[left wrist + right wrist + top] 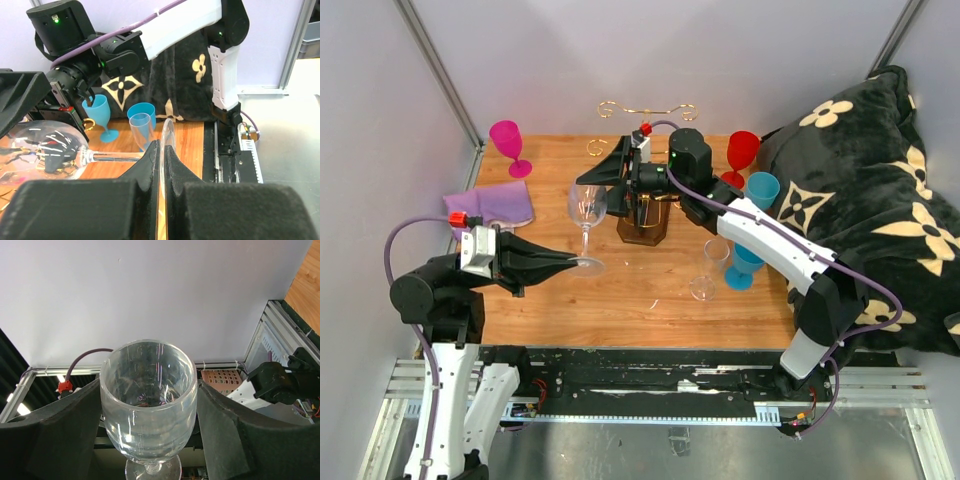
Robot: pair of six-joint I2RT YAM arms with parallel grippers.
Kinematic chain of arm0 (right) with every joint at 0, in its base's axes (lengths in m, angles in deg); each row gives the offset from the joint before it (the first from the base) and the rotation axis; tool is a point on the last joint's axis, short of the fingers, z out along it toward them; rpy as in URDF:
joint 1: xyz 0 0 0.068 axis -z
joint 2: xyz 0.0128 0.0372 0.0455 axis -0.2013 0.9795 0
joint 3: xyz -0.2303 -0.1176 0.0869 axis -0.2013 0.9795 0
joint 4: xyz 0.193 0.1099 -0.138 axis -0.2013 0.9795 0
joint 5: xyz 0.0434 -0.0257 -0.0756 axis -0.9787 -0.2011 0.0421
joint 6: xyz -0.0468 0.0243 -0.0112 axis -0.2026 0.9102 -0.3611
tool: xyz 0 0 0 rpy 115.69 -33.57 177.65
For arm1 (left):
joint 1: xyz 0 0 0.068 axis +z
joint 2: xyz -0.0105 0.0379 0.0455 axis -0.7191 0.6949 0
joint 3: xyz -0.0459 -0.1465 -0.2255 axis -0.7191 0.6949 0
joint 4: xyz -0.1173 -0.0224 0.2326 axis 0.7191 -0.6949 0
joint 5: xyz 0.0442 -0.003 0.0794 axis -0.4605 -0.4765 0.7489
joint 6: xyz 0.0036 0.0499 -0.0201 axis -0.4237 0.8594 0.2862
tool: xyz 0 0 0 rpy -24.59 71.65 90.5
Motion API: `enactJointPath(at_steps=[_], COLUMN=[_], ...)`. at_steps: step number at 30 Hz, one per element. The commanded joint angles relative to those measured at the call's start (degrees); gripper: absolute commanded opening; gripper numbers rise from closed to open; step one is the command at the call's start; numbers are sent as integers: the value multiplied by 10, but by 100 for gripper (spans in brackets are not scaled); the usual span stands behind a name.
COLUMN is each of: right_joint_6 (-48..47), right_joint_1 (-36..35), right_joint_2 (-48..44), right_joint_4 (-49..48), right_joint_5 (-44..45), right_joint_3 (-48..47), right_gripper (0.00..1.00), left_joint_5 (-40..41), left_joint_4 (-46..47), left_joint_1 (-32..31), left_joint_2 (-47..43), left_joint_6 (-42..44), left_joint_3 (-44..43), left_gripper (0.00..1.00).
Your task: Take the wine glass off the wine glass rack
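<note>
A clear wine glass (587, 207) is held sideways in the air, off the wine glass rack (643, 233), whose gold wire hooks (646, 109) rise behind it. My left gripper (578, 263) is shut on the edge of the glass's round foot (590, 266). In the left wrist view the foot (165, 131) is pinched edge-on between the black pads, at the left gripper (163, 146). My right gripper (588, 186) reaches in from the rack side. Its fingers are closing on both sides of the bowl (147, 405), at the right gripper (148, 390).
A magenta goblet (507, 140) and a purple cloth (490, 205) are at the back left. A red goblet (742, 150), two blue goblets (761, 188) (744, 266) and a small clear glass (710, 266) stand right of the rack. A black patterned blanket (865, 200) fills the right side.
</note>
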Motion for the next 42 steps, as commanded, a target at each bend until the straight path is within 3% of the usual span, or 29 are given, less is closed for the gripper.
enactJointPath(at_steps=[1, 7, 8, 10, 13, 15, 18, 21, 24, 26, 29, 35, 37, 42], right_joint_6=[4, 0, -1, -7, -19, -41, -108, -250, -488, -600, -719, -873, -942, -1032], right_joint_1=[-12, -13, -12, -12, -12, -12, -13, -19, -54, -110, -176, -268, -292, -295], right_joint_2=[-8, -14, -16, -18, -21, -24, -28, -48, -86, -124, -176, -195, -183, -109], right_joint_4=[-34, -40, -43, -45, -45, -32, 24, 136, 273, 294, 212, 15, -102, -434], right_joint_5=[6, 8, 9, 10, 10, 10, 5, 41, 169, 306, 461, 628, 687, 723], right_joint_3=[-15, -14, -13, -14, -17, -23, -44, -78, -108, -75, 37, 227, 294, 430], right_gripper=[67, 60, 59, 59, 58, 57, 55, 53, 53, 54, 54, 55, 55, 52], left_joint_5=[5, 20, 21, 26, 33, 42, 77, 171, 295, 346, 394, 492, 514, 506], left_joint_4=[-3, -125, -159, -201, -217, -226, -264, -320, -358, -363, -350, -347, -348, -329], left_joint_1=[-6, -6, -6, -6, -6, -6, -6, -6, -6, -6, -6, -6, -6, -6], left_joint_2=[-10, -12, -12, -12, -13, -13, -9, -1, 14, 24, 37, 69, 77, 90], left_joint_6=[13, 90, 115, 144, 154, 161, 186, 219, 226, 215, 190, 143, 131, 110], left_joint_3=[-25, -54, -63, -76, -82, -87, -108, -142, -173, -182, -184, -194, -192, -174], left_gripper=[0, 4, 14, 50, 78, 88, 91, 91, 94, 95, 97, 98, 98, 99])
